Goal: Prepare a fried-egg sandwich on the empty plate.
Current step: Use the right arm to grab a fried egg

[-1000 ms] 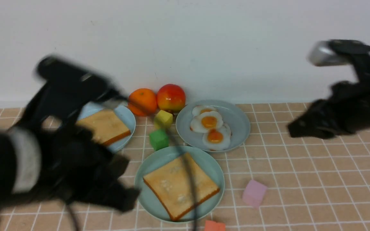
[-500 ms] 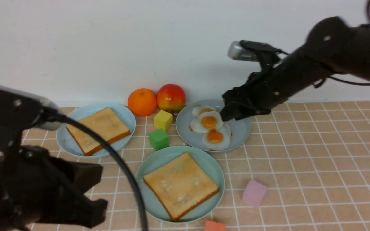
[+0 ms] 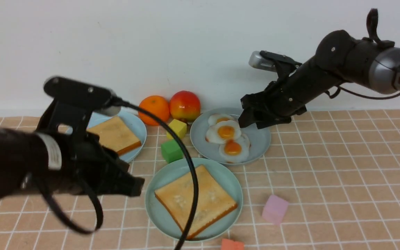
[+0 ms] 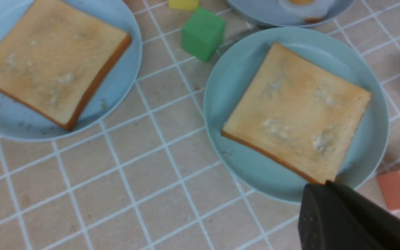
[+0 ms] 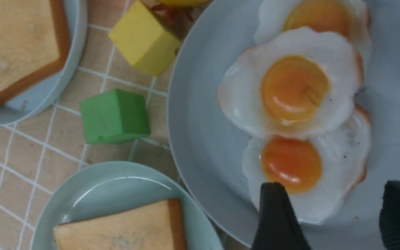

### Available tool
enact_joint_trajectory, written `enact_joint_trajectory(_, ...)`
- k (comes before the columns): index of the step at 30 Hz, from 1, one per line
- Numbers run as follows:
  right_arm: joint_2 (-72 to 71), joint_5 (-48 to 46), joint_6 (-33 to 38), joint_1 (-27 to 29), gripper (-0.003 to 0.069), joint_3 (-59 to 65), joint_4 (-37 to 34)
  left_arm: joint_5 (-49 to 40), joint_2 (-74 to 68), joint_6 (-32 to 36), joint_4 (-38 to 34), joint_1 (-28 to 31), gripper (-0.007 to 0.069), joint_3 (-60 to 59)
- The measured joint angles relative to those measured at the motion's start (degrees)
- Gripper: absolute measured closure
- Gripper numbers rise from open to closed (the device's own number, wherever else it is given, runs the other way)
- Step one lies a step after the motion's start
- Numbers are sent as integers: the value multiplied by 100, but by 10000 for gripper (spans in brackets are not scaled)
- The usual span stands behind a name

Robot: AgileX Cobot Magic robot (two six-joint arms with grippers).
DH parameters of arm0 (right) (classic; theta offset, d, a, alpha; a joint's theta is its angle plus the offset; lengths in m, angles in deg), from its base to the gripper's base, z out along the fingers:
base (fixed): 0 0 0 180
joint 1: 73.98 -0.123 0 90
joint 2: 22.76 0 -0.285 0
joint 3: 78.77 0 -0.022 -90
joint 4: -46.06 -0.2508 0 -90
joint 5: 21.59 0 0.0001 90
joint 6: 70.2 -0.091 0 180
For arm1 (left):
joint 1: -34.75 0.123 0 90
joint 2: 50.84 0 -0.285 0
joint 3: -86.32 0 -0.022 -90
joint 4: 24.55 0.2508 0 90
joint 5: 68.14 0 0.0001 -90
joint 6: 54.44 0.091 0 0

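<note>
The empty plate (image 3: 228, 178), pale mint-green, lies front and centre with one toast slice (image 3: 210, 198) on it. A second toast slice (image 3: 115, 135) rests on the sky-blue plate (image 3: 138, 130) at the left. Three fried eggs (image 3: 226, 132) overlap on the grey-blue plate (image 3: 259, 139). My right gripper (image 3: 247, 121) hangs open just above that plate's right back part. In the right wrist view its fingers (image 5: 276, 208) straddle the edge of the nearest egg (image 5: 290, 163) without touching it. My left gripper (image 3: 137, 185) is shut and empty, just left of the mint plate (image 4: 241, 86).
An orange (image 3: 153, 110) and an apple (image 3: 184, 105) stand by the wall. A yellow cube (image 3: 176, 129) and a green cube (image 3: 171, 150) sit between the plates. A pink cube (image 3: 274, 209) and a salmon block (image 3: 232, 244) lie at the front right.
My right arm swung in from the far right to above the egg plate, and its jaws opened. My left arm shifted about on the left and stayed shut.
</note>
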Motion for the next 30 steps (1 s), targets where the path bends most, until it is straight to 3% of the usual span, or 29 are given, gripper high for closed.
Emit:
enact_joint_trajectory(6,477,7,-7,117,251,-315,-212,183,-2,1945,-1940,40,638,250)
enact_joint_trajectory(12,979,2,-7,167,251,-954,-546,463,43,2671,-3032,40,638,251)
enact_joint_trajectory(30,1737,463,98,167,251,-1600,-1032,548,120,2854,-3239,40,638,251)
